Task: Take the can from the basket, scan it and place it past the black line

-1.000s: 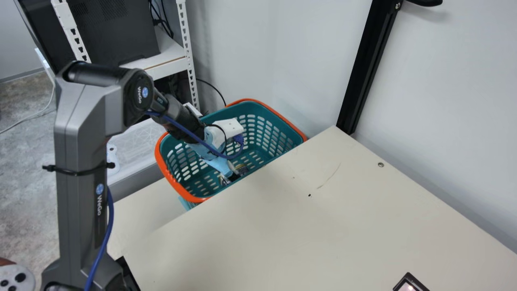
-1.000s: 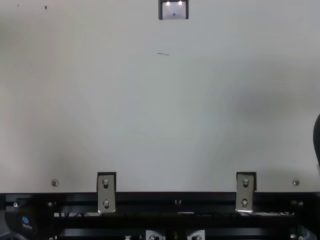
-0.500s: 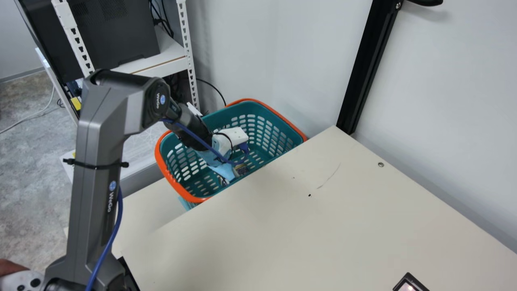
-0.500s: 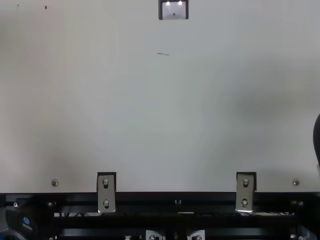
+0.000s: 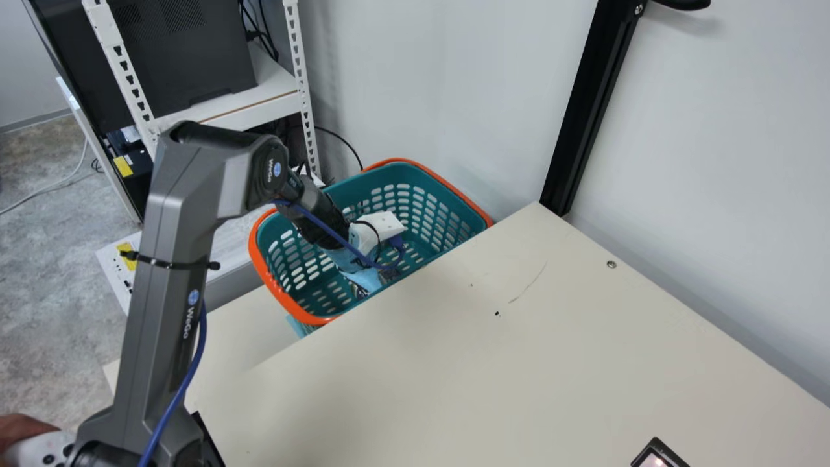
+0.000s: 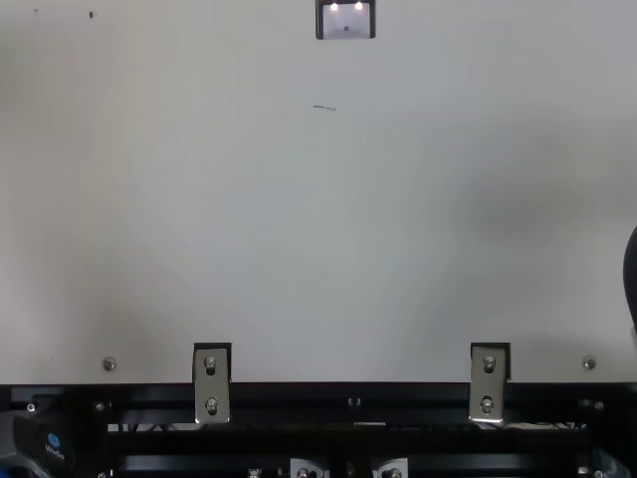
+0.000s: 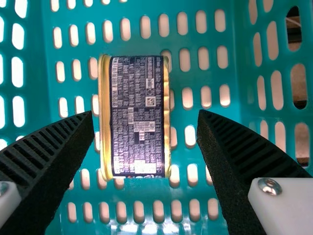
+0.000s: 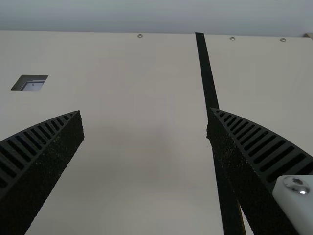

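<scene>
L gripper [image 5: 371, 283] is down in the basket [image 5: 403, 161], off the table's [image 5: 519, 363] edge. Its fingers are wide apart, nothing held: L wrist view has the can [image 7: 138, 117] btwn them, w/ a gap on each side, no contact seen. Can's on its side on the basket's floor, dark label w/ small pale print facing the cam, gold at both long edges. Basket is teal w/ slots in walls & floor, orange rim. L arm [image 5: 175, 240] reaches over to it w/ a blue cable [image 5: 196, 363] along it & a black tie [image 5: 170, 264] round its upper link. R gripper [image 8: 145, 113] is over the table, fingers also wide apart, nothing btwn them. Black line [image 8: 208, 73] runs along the table there, partly behind one finger. Scanner [image 6: 346, 22], a small dark-framed unit w/ two bright spots, is at the top view's far edge, well apart from the line. White shelf [image 5: 259, 107] w/ a big dark box [image 5: 188, 58] on it stands behind the L arm; black post [image 5: 587, 110] by the table's far corner.
</scene>
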Motion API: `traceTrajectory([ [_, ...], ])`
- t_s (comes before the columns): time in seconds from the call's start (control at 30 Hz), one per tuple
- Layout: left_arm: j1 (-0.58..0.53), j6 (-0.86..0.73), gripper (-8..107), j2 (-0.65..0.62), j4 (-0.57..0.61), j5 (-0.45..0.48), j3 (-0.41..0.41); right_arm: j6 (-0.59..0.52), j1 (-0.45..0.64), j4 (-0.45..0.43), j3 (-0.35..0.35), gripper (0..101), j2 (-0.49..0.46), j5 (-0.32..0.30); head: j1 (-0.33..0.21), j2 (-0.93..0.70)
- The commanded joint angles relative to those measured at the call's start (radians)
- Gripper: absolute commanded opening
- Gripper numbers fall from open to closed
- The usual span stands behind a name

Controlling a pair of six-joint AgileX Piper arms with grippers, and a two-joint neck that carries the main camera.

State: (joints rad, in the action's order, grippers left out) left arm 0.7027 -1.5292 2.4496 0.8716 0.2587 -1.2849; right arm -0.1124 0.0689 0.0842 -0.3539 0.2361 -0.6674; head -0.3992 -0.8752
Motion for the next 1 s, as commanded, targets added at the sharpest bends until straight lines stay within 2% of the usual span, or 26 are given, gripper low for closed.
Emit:
traceTrajectory([
  [0.0,-0.004,0.002,90,0.004,0.002,-0.005,-0.006,0.000,0.000,0.000,0.000,101,0.000,0.000,-0.037,-0.042],
  [0.37,-0.018,0.022,90,0.042,-0.002,-0.039,-0.042,0.000,0.000,0.000,0.000,101,0.000,0.000,-0.037,-0.042],
  [0.7,-0.020,0.111,90,0.071,-0.055,-0.038,-0.062,0.000,0.000,0.000,0.000,101,0.000,0.000,-0.037,-0.042],
  [0.73,-0.021,0.121,10,0.071,-0.060,-0.033,-0.061,0.000,0.000,0.000,0.000,101,0.000,0.000,-0.037,-0.042],
  [0.97,-0.015,0.158,10,0.065,-0.074,0.018,-0.058,0.000,0.000,0.000,0.000,101,0.000,0.000,-0.037,-0.042],
])
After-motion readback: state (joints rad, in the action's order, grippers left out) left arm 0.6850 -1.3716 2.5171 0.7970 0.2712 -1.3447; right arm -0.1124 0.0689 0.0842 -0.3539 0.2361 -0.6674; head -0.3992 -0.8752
